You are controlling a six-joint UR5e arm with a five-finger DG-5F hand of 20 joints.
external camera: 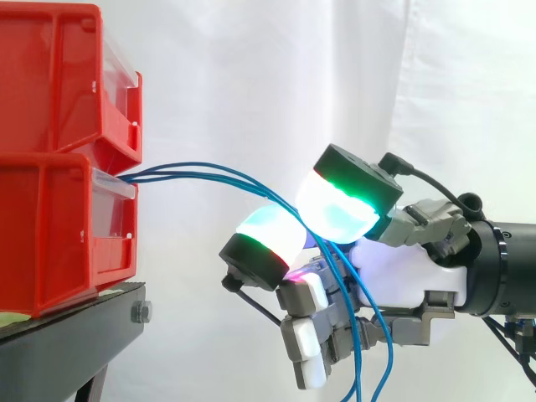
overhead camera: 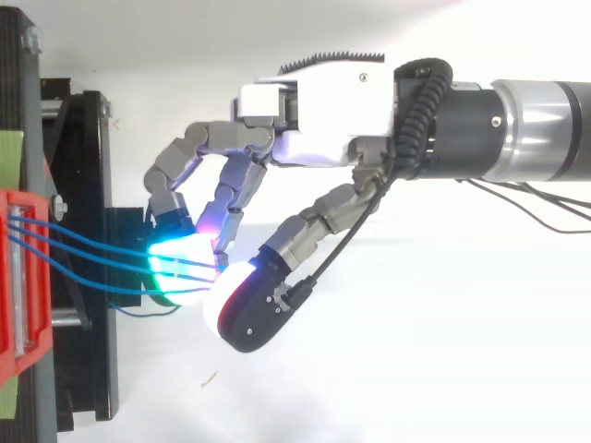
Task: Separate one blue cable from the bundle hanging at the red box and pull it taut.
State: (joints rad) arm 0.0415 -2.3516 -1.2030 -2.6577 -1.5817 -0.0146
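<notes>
Blue cables (external camera: 209,177) are running out from the front of the lower red box (external camera: 50,243) at the left. They are arcing right and draping down through the hand (external camera: 394,280), whose fingers are curling round them between the glowing pads (external camera: 339,205). Several strands, not one, appear to be lying inside that grasp, so a pull now would probably be dragging the whole bundle taut rather than separating a single cable. A hard tug could also be shifting the red box on the black stand (external camera: 67,335), or letting thin strands slip past the thick pads. An upper red bin (external camera: 50,75) is sitting on the box, just above the cables' exit. Only the cables are spanning the gap between hand and box, with the white curtain (external camera: 251,84) hanging behind.
</notes>
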